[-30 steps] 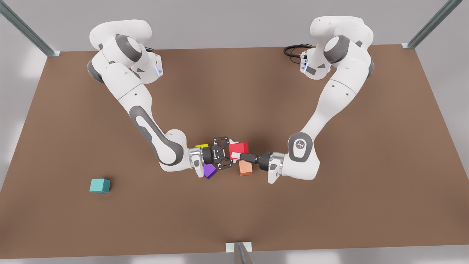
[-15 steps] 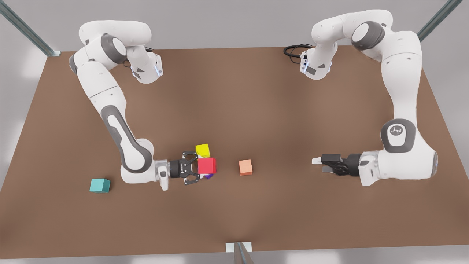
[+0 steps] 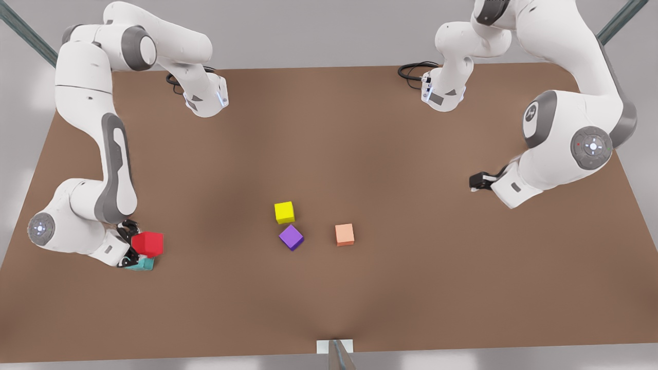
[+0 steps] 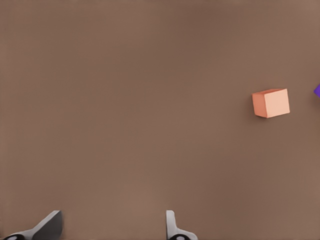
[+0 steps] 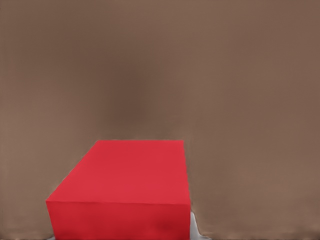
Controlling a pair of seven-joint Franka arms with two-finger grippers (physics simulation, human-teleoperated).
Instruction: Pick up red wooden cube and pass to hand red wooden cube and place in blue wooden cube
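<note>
The red wooden cube (image 3: 148, 243) is held just over the blue wooden cube (image 3: 144, 264), a teal block mostly hidden beneath it near the front view's left edge. My right gripper (image 3: 134, 247), the hand with black linkage fingers, is shut on the red wooden cube (image 5: 125, 190); a white fingertip (image 5: 195, 231) shows beside it. I cannot tell whether the two cubes touch. My left gripper (image 3: 478, 181) waits far off at the front view's right, and its fingers stand open (image 4: 112, 231) over bare table with nothing between them.
A yellow cube (image 3: 284, 211), a purple cube (image 3: 291, 237) and a pale orange cube (image 3: 344, 234) lie mid-table. The orange cube (image 4: 271, 103) and a purple corner (image 4: 317, 91) also appear in the left wrist view. The brown table (image 3: 411, 288) stretches wide around them.
The right gripper took the red cube from the left gripper mid-table and carried it to the front view's left, over the teal cube. The left arm drew back to the right.
</note>
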